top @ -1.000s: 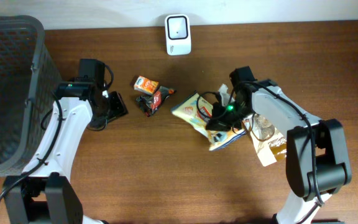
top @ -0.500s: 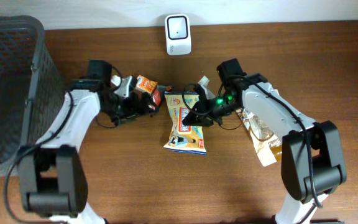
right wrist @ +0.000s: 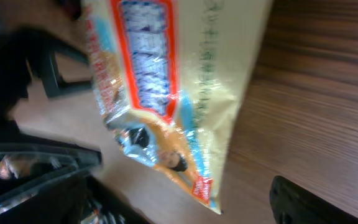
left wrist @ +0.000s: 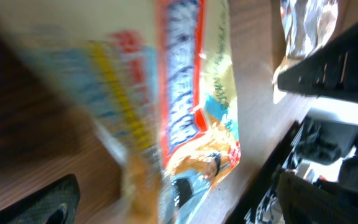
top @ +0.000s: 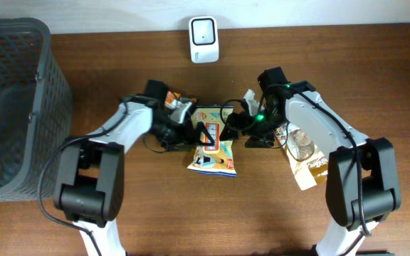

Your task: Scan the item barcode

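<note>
a: where's the snack packet (top: 214, 151)?
b: flat on the table (top: 191, 213), printed face up, between the two arms and well short of the scanner (top: 203, 30) at the back edge
a: is either arm holding it?
b: no. the left gripper (top: 201, 136) has its jaws spread wide at the packet's upper left edge. the right gripper (top: 232, 126) is just as wide by the upper right corner. neither is closed on anything
a: how would it handle?
b: light and limp, i'd guess. it's thin glossy film, crinkled, yellow with a red-bordered label. the flat faces look slippery, and it'd likely sag or fold if pinched mid-panel
a: so where to grab it?
b: a sealed end or side edge, probably the stiffest part, which keeps fingers off the print. i can't spot a barcode on this face, so it may be underneath
</note>
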`<state>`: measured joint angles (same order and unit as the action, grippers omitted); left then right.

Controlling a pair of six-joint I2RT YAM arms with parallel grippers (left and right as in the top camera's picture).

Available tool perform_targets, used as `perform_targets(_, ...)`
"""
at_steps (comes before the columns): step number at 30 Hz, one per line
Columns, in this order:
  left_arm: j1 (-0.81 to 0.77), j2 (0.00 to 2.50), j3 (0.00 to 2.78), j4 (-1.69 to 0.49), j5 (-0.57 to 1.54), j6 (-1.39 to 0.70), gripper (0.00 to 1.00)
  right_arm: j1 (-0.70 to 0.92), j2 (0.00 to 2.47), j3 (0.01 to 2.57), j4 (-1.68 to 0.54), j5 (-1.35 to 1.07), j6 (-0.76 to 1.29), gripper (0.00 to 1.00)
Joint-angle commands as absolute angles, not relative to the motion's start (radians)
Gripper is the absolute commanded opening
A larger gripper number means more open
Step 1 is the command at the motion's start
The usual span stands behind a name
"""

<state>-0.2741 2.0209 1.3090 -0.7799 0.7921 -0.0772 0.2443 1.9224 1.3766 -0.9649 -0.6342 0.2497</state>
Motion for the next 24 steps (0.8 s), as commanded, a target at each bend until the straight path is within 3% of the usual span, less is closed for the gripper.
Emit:
perform_targets(1, -0.319, 2.077, 1.310, -0.752, 0.763, -0.140, 0.95, 0.231, 1.912, 1.397, -0.997, -0.456, 0.240, 0.99)
perform_targets(5, -0.345, 2.119, 1.310, -0.716, 0.766, -0.171, 0.77, 0.226, 1.912, 1.397, -1.027, -0.390, 0.240, 0.99)
perform_targets(10, -0.349, 2.133, 1.310, -0.708, 0.736, -0.171, 0.00, 0.227, 1.916, 1.397, -1.037, -0.342, 0.240, 0.99)
perform_targets(17, -0.338, 2.131, 1.400, -0.860, 0.588, -0.171, 0.00, 0.227, 1.917, 1.397, -1.046, -0.278, 0.241, 0.99)
perform_targets(21, -0.340, 2.130, 1.588, -1.082, 0.299, -0.174, 0.00, 0.227, 1.917, 1.397, -1.044, -0.270, 0.240, 0.99)
perform_targets(24, -0.339, 2.130, 1.737, -1.228, -0.018, -0.306, 0.00, 0.227, 1.918, 1.397, -1.044, -0.249, 0.243, 0.99)
